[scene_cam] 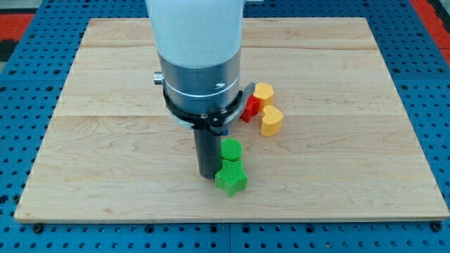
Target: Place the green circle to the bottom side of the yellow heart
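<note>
White cylindrical arm housing is hanging down from the view's top, sitting just left of centre. Silver metal collar with black clamp ring is sitting under it. Straight dark rod is pointing straight down, upright, no tilt. My tip is resting at the surface, low in the view, near centre.

Bright even overhead light, soft short shadows, sharp focus.
</note>
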Tool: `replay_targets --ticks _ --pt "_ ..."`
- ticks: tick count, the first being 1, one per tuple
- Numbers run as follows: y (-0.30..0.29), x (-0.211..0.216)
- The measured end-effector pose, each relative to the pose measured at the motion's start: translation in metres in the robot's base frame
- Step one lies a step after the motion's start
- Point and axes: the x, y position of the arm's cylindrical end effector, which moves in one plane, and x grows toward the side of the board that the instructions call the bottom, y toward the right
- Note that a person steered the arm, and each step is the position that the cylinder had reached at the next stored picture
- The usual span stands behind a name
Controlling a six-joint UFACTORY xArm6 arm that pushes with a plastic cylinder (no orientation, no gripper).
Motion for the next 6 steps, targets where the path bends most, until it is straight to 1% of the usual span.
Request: replay_targets --ticks 1,2,3,4,5,6 --pt "0.001 -0.001" --pt "0.010 -0.016" --pt "0.019 -0.021" --pt "0.030 -0.022" --pt "0.074 -0.021" --pt "0.083 -0.021"
